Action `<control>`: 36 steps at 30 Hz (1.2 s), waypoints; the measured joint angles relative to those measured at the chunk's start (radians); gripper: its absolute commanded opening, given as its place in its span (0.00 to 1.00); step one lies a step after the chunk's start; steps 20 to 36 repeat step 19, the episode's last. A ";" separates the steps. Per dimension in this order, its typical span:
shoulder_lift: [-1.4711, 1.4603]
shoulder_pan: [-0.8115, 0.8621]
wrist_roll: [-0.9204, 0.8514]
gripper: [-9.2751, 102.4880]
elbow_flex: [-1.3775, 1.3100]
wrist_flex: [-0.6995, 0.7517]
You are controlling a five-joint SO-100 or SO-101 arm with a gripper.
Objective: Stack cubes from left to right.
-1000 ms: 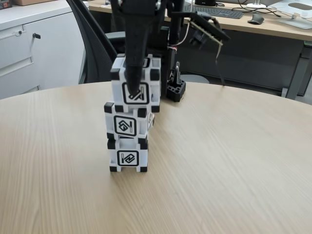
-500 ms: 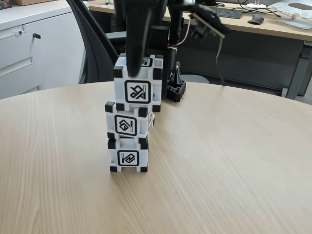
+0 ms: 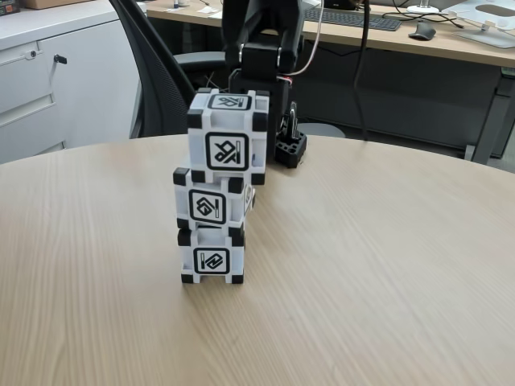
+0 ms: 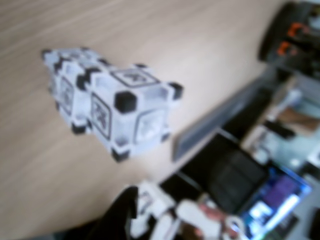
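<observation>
While stacked, cubes [image 3: 217, 189] mid-table [image 3: 386, 265], edges distant

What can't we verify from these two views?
- Gripper: open or shut can't be told. The wrist view is blurred, and the fixed view shows just the arm behind the stack.
- Top cube seating: its contact with the middle cube is too blurred to judge in the wrist view.
- Bottom cube: mostly hidden behind the cubes above it in the wrist view.
- Table: edges cut off by the fixed-view frame.
</observation>
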 measured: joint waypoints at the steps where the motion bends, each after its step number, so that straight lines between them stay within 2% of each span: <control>1: 0.038 0.000 0.000 0.09 0.000 0.000; 9: 0.189 -0.002 -0.003 0.08 -0.002 0.000; 36: 0.193 0.006 -0.041 0.08 -0.002 0.000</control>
